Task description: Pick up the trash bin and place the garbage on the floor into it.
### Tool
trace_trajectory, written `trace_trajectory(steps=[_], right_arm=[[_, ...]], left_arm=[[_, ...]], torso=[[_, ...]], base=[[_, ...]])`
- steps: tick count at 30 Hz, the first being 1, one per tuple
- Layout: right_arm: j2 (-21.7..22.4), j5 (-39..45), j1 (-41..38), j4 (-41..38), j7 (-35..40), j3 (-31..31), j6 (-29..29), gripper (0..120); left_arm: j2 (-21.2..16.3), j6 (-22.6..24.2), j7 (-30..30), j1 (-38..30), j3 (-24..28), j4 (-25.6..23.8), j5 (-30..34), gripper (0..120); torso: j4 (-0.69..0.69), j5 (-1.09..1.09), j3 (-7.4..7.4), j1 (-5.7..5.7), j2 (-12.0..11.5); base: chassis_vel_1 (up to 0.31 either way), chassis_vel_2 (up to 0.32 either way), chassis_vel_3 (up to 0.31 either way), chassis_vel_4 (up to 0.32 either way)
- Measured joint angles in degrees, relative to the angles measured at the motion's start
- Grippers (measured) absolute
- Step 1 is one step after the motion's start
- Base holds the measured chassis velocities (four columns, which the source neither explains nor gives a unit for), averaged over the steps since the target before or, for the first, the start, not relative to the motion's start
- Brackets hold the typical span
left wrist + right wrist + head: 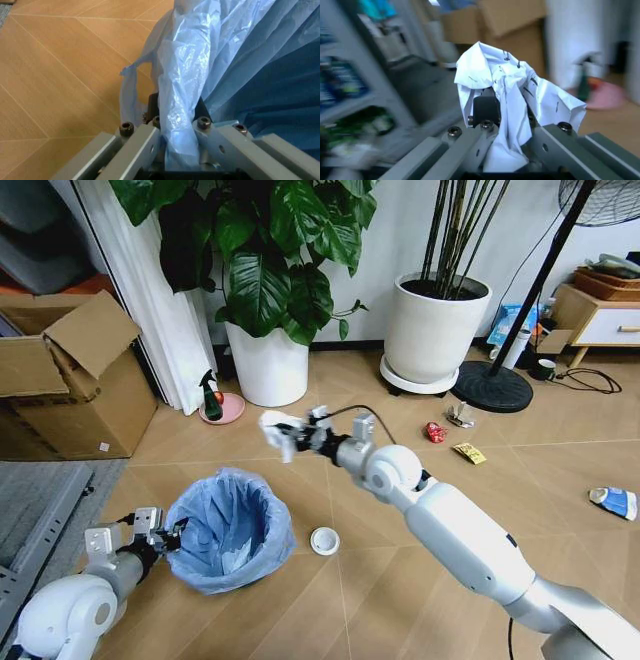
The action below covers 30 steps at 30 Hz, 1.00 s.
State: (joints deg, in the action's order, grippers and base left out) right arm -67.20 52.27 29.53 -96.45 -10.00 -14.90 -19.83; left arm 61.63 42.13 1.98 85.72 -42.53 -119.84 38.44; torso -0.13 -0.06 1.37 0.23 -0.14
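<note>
The bin sits low on the floor, its blue bag folded over the rim, and the left tool is pressed together on that rim at the bin's left side, a fold of plastic pinched between the jaws. The right tool hangs above and beyond the bin's far rim, pinching a crumpled white tissue. The likeliest trouble — the tissue is not yet over the mouth, so a release here would probably drop it on the floor past the rim. A second risk lies with the left grip: if it has more bag than wall, a lift could pull the liner loose or tip the bin. Room is fair; open floor lies between the right tool and the bin, with the white pot and green spray bottle beyond the tool, and a cardboard box off to its left. Smaller litter waits to the right: a white disc just beside the bin, then a red can, yellow wrapper and blue-and-white packet, well apart.
</note>
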Motion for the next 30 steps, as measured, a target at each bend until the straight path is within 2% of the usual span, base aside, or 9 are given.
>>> trace_trajectory(steps=[8, 15, 20, 21, 22, 25, 26, 29, 30], right_arm=[[-2.7, 2.4, -3.2, -2.0, -0.3, -10.1, -0.7, 0], [-2.3, 1.4, -2.3, -2.2, 0.4, -13.2, -0.6, 0], [-0.4, -0.7, -1.1, -2.6, 0.5, -13.8, -1.0, 15], [-0.4, -0.7, -1.1, -2.6, 0.5, -13.8, -1.0, 15], [-0.1, -1.1, -1.0, -2.7, 0.5, -14.0, -1.1, 23], [-0.3, -1.8, -0.8, -2.6, 0.5, -14.6, -1.1, 36], [-0.3, -1.8, -0.8, -2.6, 0.5, -14.6, -1.1, 36], [-0.8, -2.3, -0.7, -2.3, 0.8, -14.9, -0.8, 50], [-0.8, -2.3, -0.7, -2.3, 0.8, -14.9, -0.8, 50]], left_arm=[[-0.3, 0.0, 0.0, -0.2, -0.1, 0.1, 0.1, 0], [-0.1, 0.0, 0.0, -0.4, -0.1, 0.3, 0.1, 0], [-0.3, 0.0, 0.0, -0.5, -0.2, 0.4, 0.1, 0], [-0.3, 0.0, 0.0, -0.5, -0.2, 0.4, 0.1, 0], [-0.4, 0.0, 0.0, -0.6, -0.3, 0.4, 0.2, 0], [-0.7, 0.0, 0.0, -0.8, -0.4, 0.5, 0.3, 0], [-0.7, 0.0, 0.0, -0.8, -0.4, 0.5, 0.3, 0], [-0.6, 0.0, 0.0, -0.8, -0.4, 0.5, 0.3, 0], [-0.6, 0.0, 0.0, -0.8, -0.4, 0.5, 0.3, 0]], torso=[[0.01, 0.00, 0.00, 0.00, 0.0], [0.01, 0.00, -0.01, 0.00, 0.0], [-0.01, 0.00, 0.00, 0.00, 0.0], [-0.01, 0.00, 0.00, 0.00, 0.0], [-0.01, 0.00, -0.01, 0.00, 0.0], [0.00, 0.00, -0.01, 0.00, 0.0], [0.00, 0.00, -0.01, 0.00, 0.0], [0.01, 0.00, 0.00, 0.00, 0.0], [0.01, 0.00, 0.00, 0.00, 0.0]], base=[[0.000, 0.000, 0.000, 0.000], [0.000, 0.000, 0.000, 0.000], [0.000, 0.000, 0.000, 0.000], [0.000, 0.000, 0.000, 0.000], [0.000, 0.000, 0.000, 0.000], [0.000, 0.000, 0.000, 0.000], [0.000, 0.000, 0.000, 0.000], [0.000, 0.000, 0.000, 0.000], [0.000, 0.000, 0.000, 0.000]])
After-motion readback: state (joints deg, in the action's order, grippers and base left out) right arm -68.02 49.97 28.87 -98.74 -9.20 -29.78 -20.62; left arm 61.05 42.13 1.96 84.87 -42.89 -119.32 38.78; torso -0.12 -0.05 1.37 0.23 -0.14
